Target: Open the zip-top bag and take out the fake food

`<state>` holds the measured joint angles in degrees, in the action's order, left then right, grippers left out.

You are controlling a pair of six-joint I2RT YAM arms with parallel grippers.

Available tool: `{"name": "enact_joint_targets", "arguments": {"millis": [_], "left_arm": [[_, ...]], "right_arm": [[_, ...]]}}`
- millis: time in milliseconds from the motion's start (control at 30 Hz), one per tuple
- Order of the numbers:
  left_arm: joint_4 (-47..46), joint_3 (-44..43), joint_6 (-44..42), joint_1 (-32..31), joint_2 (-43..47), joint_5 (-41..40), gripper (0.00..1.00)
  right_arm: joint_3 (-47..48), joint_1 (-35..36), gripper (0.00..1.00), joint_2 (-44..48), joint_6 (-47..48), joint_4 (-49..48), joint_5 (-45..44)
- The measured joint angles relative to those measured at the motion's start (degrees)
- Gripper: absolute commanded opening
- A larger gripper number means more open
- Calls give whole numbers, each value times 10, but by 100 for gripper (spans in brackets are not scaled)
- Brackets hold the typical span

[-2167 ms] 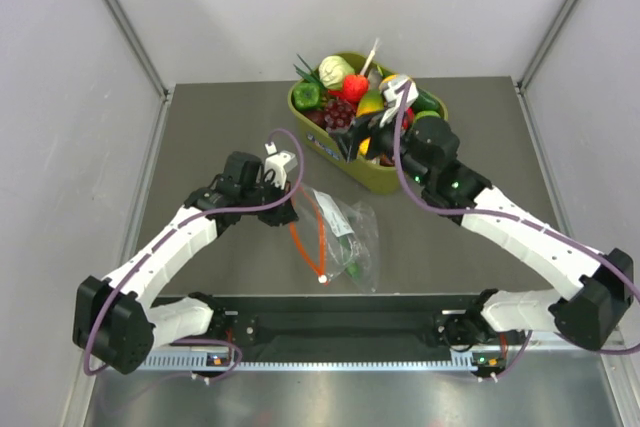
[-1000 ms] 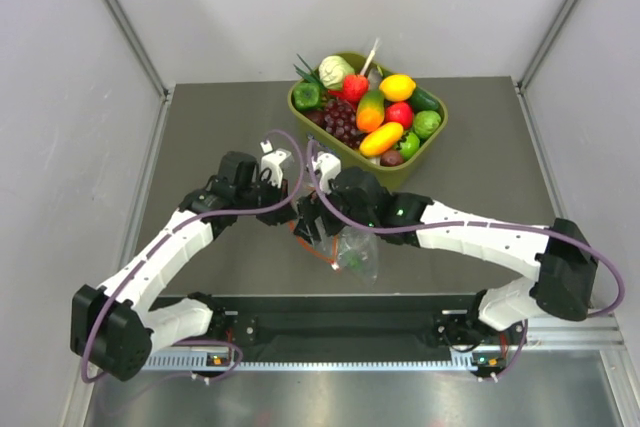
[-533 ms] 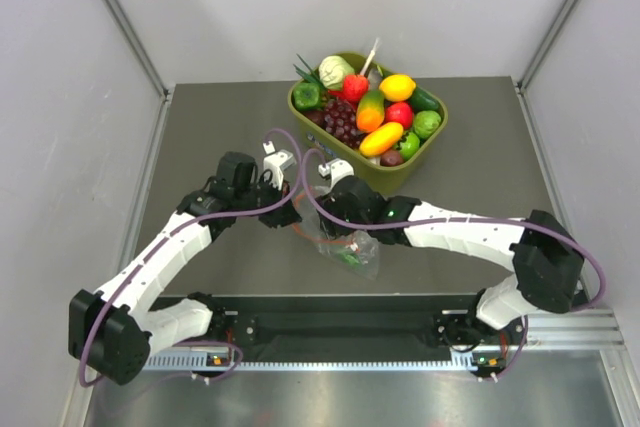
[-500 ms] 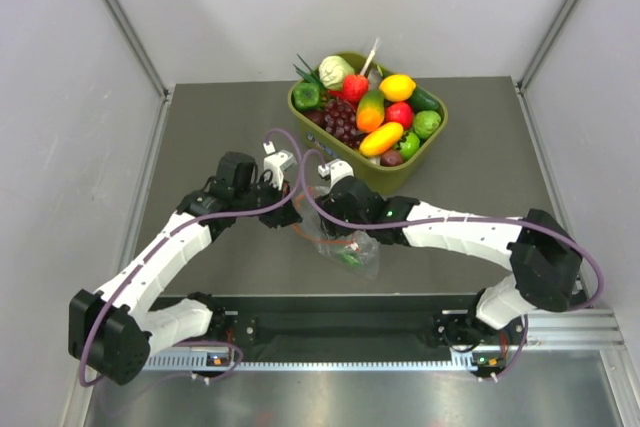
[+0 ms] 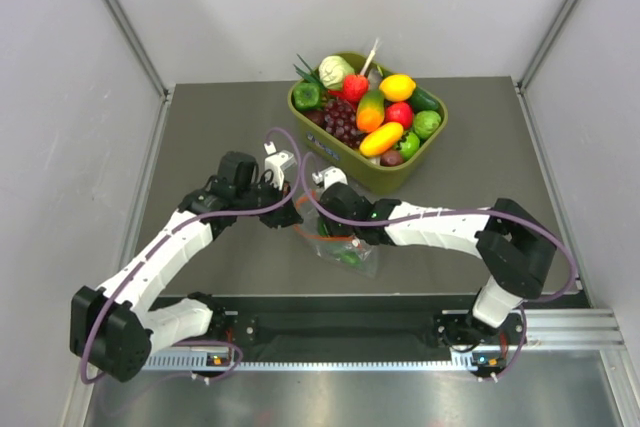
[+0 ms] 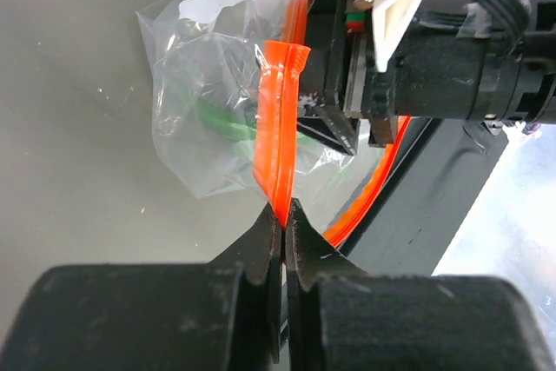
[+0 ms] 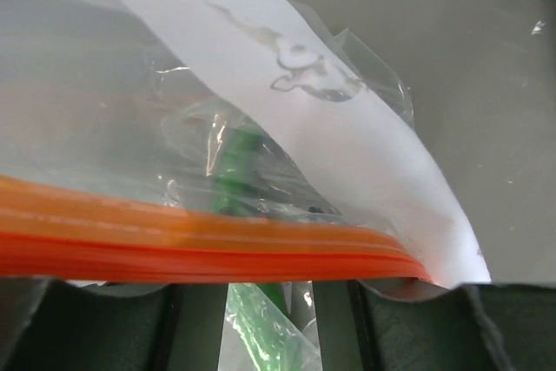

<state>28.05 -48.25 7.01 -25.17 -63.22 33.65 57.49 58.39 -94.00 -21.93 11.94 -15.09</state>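
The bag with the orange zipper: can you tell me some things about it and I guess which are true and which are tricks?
1. The left gripper pinches the orange strip of the zip-top bag. True.
2. The bag lies inside the green tub. False: it is in front of the tub, between the two arms.
3. A green piece shows inside the bag. True.
4. The yellow lemon is in the bag. False: it sits in the tub.
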Motion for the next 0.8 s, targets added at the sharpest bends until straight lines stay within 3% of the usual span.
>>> {"name": "enact_joint_targets", "arguments": {"millis": [800], "left_arm": [[1,0,6,0,-11,0,0]], "right_arm": [[31,17,38,-83,-2,-37,49]]}}
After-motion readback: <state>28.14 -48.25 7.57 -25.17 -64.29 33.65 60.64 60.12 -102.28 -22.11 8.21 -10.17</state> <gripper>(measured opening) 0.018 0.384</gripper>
